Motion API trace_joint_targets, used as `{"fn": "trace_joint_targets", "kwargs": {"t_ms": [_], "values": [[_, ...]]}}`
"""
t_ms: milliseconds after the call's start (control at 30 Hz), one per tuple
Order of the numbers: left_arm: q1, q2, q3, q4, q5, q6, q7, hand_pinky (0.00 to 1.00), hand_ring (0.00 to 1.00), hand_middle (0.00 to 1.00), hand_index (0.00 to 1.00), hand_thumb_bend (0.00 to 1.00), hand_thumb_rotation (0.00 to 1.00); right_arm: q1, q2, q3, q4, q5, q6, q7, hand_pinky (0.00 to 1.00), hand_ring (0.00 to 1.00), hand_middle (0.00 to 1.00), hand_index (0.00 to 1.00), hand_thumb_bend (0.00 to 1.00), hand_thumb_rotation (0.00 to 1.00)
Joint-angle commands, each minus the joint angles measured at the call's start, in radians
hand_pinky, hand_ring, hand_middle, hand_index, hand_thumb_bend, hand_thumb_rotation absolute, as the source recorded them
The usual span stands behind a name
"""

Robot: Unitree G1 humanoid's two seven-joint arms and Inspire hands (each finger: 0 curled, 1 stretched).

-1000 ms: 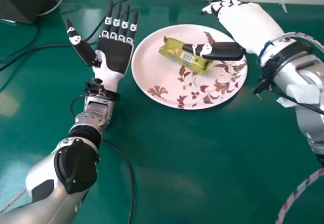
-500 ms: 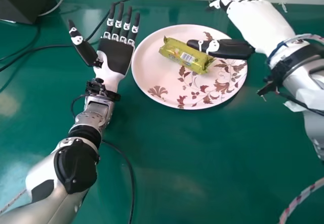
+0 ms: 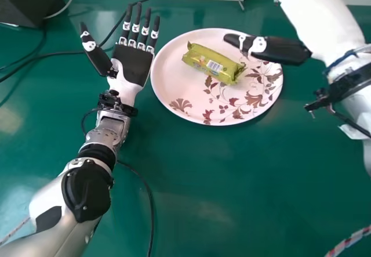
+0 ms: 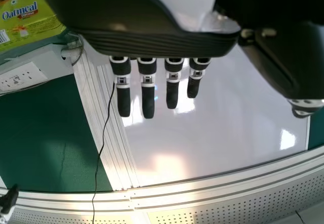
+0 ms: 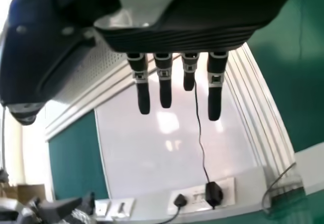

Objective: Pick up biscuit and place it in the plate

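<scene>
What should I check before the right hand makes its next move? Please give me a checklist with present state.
1. Biscuit packet lies inside the rim of the plate: ok.
2. Right hand is open, with its fingers straight: ok.
3. Right thumb is apart from the packet: ok, a gap shows in the head view.
4. Right thumb is out from over the plate: not ok, its tip overlaps the plate in the head view.
5. Height of the thumb over the plate is safe: cannot tell.
6. Left hand is off the packet: ok, open beside the plate.
</scene>
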Motion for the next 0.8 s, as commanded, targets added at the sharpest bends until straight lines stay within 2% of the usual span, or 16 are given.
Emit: {"fn": "trace_joint_targets", "kwargs": {"t_ms": [0, 233, 400, 567, 767], "values": [[0.032, 0.002, 0.001, 0.012, 0.002, 0.004, -0.007, 0.72, 0.85, 0.94, 1.0, 0.96, 0.65, 0.027, 0.006, -0.03, -0.021, 0.032, -0.003, -0.011, 0.69, 0.76, 0.92, 0.85, 1.0, 0.33], [0.034, 0.004, 0.001, 0.013, 0.002, 0.005, -0.009, 0.66, 0.84, 0.94, 1.0, 0.98, 0.68, 0.079, 0.018, -0.085, -0.056, 0.118, -0.009, -0.013, 0.69, 0.76, 0.92, 0.84, 1.0, 0.35], [0.035, 0.005, 0.004, 0.013, -0.001, 0.008, -0.011, 0.71, 0.87, 0.99, 1.0, 1.0, 0.67, 0.102, 0.027, -0.119, -0.067, 0.207, 0.002, 0.001, 0.69, 0.76, 0.92, 0.84, 1.0, 0.31], [0.035, 0.008, 0.007, 0.012, -0.004, 0.011, -0.012, 0.7, 0.85, 0.97, 1.0, 1.0, 0.73, 0.122, 0.033, -0.139, -0.075, 0.259, -0.004, -0.005, 0.69, 0.76, 0.93, 0.85, 1.0, 0.31], [0.033, 0.009, 0.006, 0.012, -0.001, 0.01, -0.005, 0.72, 0.86, 0.96, 1.0, 1.0, 0.75, 0.15, 0.063, -0.177, -0.086, 0.366, -0.009, -0.002, 0.69, 0.76, 0.92, 0.85, 1.0, 0.32]]}}
